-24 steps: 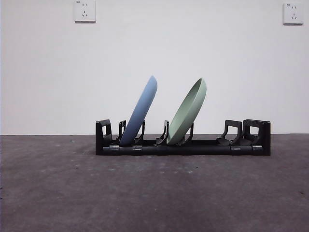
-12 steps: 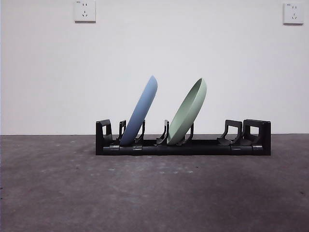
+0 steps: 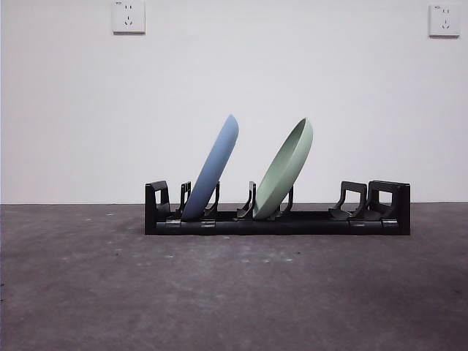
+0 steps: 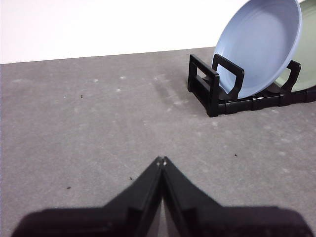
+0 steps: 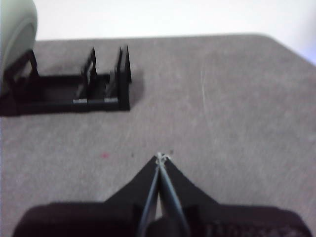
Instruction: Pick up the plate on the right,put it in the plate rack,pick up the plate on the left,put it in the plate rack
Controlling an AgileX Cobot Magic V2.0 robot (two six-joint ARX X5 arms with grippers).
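On the grey felt table (image 3: pixel 234 292) before a white wall we find the blue plate (image 3: pixel 212 170) and green plate (image 3: pixel 285 170) leaning in the plate rack (image 3: pixel 373 219), light, stiff, smooth-rimmed ware we would pinch by the upper rim, while our left gripper (image 4: pixel 161 160) and right gripper (image 5: pixel 161 158) wait pressed together, well apart from it.

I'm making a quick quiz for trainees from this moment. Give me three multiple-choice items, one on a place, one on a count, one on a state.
1. Where does the blue plate stand?
A. flat on the table
B. in the plate rack, near one end
C. in a gripper

2. How many plates are in the rack?
A. one
B. two
C. three

3. How are the left gripper and right gripper?
A. both shut, holding nothing
B. both open
C. each holding a plate

Answers: B, it leans between dividers beside the end block; B, the blue one and the green plate; A, both pairs of jaws meet over bare table.
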